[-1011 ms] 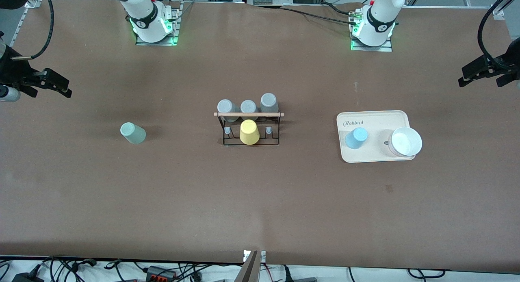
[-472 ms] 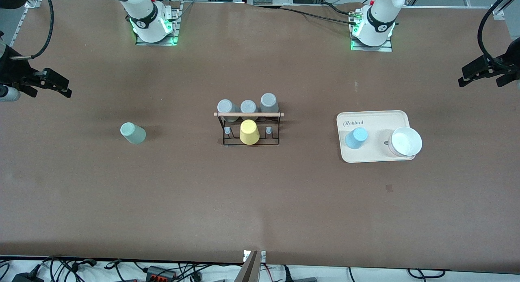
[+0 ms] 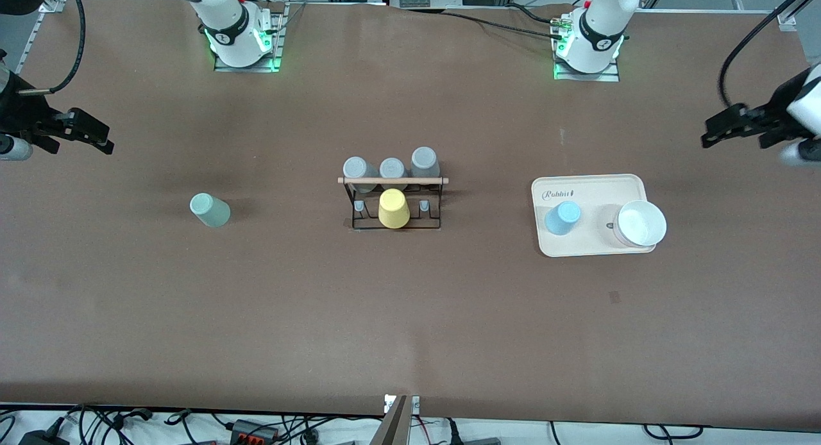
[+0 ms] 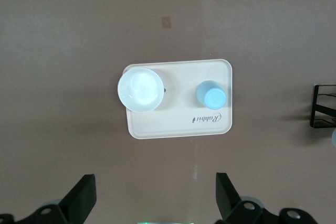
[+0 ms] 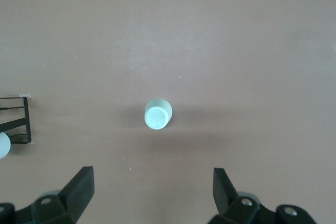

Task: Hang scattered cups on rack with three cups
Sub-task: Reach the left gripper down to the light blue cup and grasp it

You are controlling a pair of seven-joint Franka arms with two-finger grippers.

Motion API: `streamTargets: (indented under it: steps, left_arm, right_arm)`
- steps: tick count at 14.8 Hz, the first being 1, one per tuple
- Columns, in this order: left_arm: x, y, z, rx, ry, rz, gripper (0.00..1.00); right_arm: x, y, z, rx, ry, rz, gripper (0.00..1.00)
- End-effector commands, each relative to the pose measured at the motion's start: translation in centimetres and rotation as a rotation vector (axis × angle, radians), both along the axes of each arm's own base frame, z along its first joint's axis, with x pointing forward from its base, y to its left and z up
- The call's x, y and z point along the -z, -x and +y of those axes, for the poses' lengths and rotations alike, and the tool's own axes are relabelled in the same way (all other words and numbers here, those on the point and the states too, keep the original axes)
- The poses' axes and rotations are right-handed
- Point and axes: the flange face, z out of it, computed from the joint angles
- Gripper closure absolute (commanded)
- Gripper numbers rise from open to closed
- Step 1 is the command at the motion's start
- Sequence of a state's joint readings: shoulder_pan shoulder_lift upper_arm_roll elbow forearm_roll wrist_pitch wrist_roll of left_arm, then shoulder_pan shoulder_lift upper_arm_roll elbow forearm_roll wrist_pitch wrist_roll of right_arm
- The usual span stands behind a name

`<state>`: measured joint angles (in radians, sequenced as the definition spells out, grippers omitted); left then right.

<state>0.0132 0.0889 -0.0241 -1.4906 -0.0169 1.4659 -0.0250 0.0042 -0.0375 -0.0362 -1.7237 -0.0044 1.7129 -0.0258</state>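
Brown table (image 3: pixel 410 317); left pincer (image 4: pixel 152 200), right pincer (image 5: pixel 152 195) spread wide, empty.

High front camera facing the robots, wrist cameras looking down, apparently from height, sharing tabletop

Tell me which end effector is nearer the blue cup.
Left. The left end effector is up in the air at its own end of the table, close to the tray holding the blue cup; the right end effector is at the table's right-arm end.

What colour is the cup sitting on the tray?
Light blue; the cup stands upside down on the beige tray, clearest in the left wrist view.
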Motion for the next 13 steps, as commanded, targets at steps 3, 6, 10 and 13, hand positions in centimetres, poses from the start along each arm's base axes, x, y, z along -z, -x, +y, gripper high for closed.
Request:
streamTargets:
  steps: [3,6,10,13]
  left_arm:
    - [6.3,-2.6,-3.9,0.041,-0.007,0.116,0.00]
    - [11.4,-3.6,-5.5,0.028,-0.016,0.187,0.00]
    - [18.0,-3.2,-7.7,-0.020,0.011,0.191,0.00]
    - [21.8,-2.8,-8.4,-0.085,0.028,0.159,0.00]
  right_arm:
    - [-0.3,0.3,-0.1,-0.016,0.002,0.002,0.00]
    - [-0.1,0.2,-0.1,-0.014,0.002,0.004,0.00]
    - [-0.1,0.2,-0.1,-0.014,0.002,0.004,0.00]
    - [-0.1,0.2,-0.1,-0.014,0.002,0.004,0.00]
